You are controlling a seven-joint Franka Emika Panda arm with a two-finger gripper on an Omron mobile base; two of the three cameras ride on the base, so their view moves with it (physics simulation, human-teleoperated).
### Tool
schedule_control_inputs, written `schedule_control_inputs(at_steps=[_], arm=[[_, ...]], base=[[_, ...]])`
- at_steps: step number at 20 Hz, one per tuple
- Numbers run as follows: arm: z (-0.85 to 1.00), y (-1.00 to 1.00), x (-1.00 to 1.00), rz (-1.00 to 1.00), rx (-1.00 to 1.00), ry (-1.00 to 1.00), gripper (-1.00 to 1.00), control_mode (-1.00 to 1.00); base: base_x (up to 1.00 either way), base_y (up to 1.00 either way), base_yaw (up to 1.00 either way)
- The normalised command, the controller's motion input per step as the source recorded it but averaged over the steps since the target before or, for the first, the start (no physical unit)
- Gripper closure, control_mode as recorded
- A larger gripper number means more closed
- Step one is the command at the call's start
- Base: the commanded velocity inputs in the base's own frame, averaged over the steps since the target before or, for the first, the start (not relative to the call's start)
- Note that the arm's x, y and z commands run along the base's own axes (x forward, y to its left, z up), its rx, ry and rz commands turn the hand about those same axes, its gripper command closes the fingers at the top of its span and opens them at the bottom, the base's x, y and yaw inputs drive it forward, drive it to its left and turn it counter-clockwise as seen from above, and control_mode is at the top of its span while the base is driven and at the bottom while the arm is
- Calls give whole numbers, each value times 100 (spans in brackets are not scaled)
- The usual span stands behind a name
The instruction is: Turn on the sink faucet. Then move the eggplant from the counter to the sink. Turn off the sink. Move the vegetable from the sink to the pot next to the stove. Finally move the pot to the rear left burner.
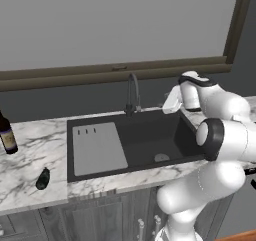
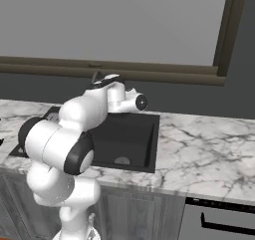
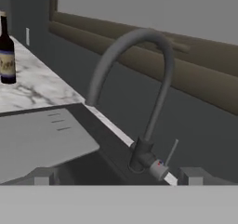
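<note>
Five steps ahead and I'm working the first: my gripper (image 3: 116,179), jaws spread wide and holding nothing, is facing the faucet (image 3: 139,93), near its side lever (image 3: 171,152), which I'm judging needs a nudge. Open basin below, wall close behind. The eggplant (image 1: 43,179) is lying on the left counter (image 1: 30,150).

The arm (image 2: 74,129) hides the sink's (image 2: 144,134) left half (faucet too).

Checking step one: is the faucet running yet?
Off, apparently: no water falls from the faucet spout and the sink basin looks dry.
</note>
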Motion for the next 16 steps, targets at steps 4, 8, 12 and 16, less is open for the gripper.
schedule_control_inputs(at_steps=[4, 8, 12, 16], arm=[[-17, 19, 34, 0, 0, 0, -100, -100], [-13, 22, 35, 0, 0, 0, -100, -100], [-10, 5, 28, 0, 0, 0, -100, -100], [-13, 0, 28, 0, 0, 0, -100, -100]], base=[[0, 0, 0], [0, 0, 0], [0, 0, 0], [0, 0, 0]])
